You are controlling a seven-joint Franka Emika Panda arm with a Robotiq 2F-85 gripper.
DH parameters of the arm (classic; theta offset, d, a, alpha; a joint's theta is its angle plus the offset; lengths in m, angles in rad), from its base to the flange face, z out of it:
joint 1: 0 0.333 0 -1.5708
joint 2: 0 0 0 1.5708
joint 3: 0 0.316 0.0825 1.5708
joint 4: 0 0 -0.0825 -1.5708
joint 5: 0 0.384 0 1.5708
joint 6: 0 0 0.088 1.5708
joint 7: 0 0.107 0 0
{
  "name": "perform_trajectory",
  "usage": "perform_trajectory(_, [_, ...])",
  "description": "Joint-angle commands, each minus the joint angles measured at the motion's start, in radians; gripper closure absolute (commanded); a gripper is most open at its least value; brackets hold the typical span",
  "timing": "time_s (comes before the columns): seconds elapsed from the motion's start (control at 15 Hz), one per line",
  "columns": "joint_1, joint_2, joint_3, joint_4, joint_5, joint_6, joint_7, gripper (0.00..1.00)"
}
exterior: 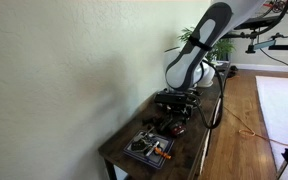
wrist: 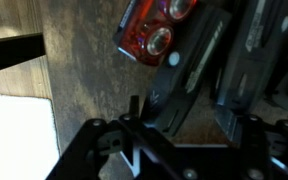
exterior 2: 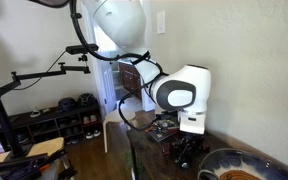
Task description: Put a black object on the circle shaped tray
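Note:
In the wrist view a long black object point(wrist: 189, 70) lies slanted on the brown table, between the two fingers of my gripper point(wrist: 184, 115). The fingers stand wide apart on either side of it and are open. In both exterior views the gripper point(exterior: 180, 108) point(exterior 2: 187, 152) is low over the table among dark items. A round patterned tray point(exterior 2: 234, 163) with a raised rim shows at the bottom right of an exterior view, close in front of the gripper. It is partly cut off by the frame edge.
A red object with two round lenses point(wrist: 154, 30) lies just beyond the black object. A dark tray with small orange and black things point(exterior: 149, 148) sits at the near end of the narrow table point(exterior: 119, 150). A wall runs along the table. A plant point(exterior: 189, 40) stands behind.

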Motion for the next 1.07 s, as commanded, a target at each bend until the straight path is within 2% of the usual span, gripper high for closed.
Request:
perform_trajectory(0.0, [-0.003, -0.019, 0.008, -0.005, 0.042, -0.003, 0.005, 0.54])
perform_trajectory(0.27, [-0.021, -0.03, 0.011, -0.024, 0.084, 0.009, -0.004, 0.79])
perform_trajectory(0.33, [-0.023, -0.034, 0.011, -0.028, 0.094, 0.012, -0.006, 0.81])
perform_trajectory(0.6, [-0.007, -0.079, 0.006, -0.059, 0.087, 0.028, -0.012, 0.81])
perform_trajectory(1.0, [0.026, -0.211, -0.011, -0.133, 0.054, 0.07, -0.003, 0.81])
